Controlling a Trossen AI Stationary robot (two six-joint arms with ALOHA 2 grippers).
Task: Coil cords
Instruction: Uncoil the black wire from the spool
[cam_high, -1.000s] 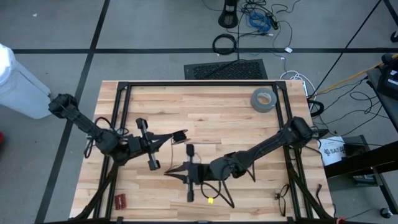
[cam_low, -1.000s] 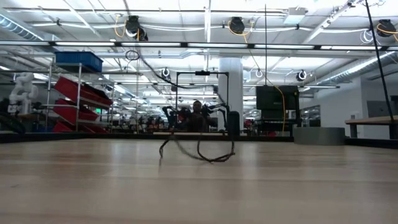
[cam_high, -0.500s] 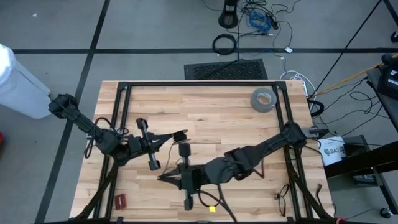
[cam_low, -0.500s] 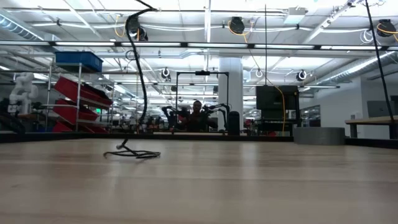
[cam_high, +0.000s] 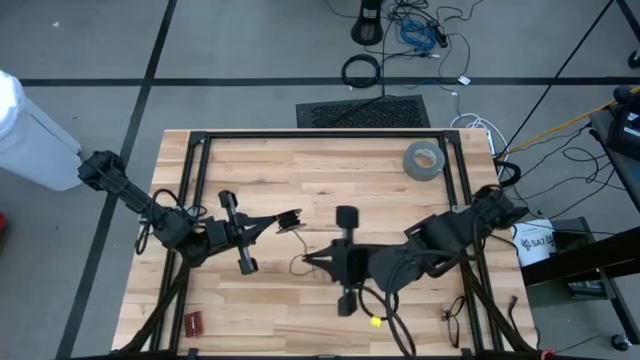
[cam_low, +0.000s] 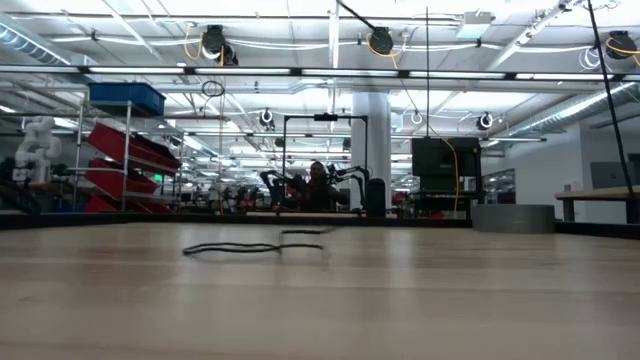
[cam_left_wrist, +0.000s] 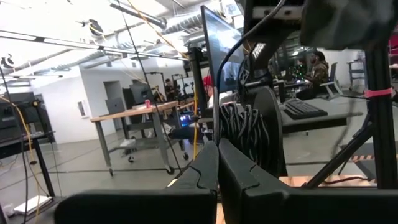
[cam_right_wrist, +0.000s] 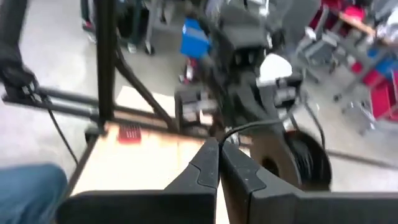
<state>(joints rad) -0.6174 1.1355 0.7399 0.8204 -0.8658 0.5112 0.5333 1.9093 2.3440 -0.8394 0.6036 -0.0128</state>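
From above I cannot trace the thin black cord (cam_high: 296, 263) past the right pincer (cam_high: 310, 260); it is too fine. My right wrist view is motion-blurred. Both arms reach in from the table's left and right sides.

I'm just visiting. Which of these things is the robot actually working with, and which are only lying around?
In the job: thin black cord, partly wound; left fingers and right fingers, both shut on it.
Lying about: grey tape roll; small red object near a table corner; black cable ring on the floor.
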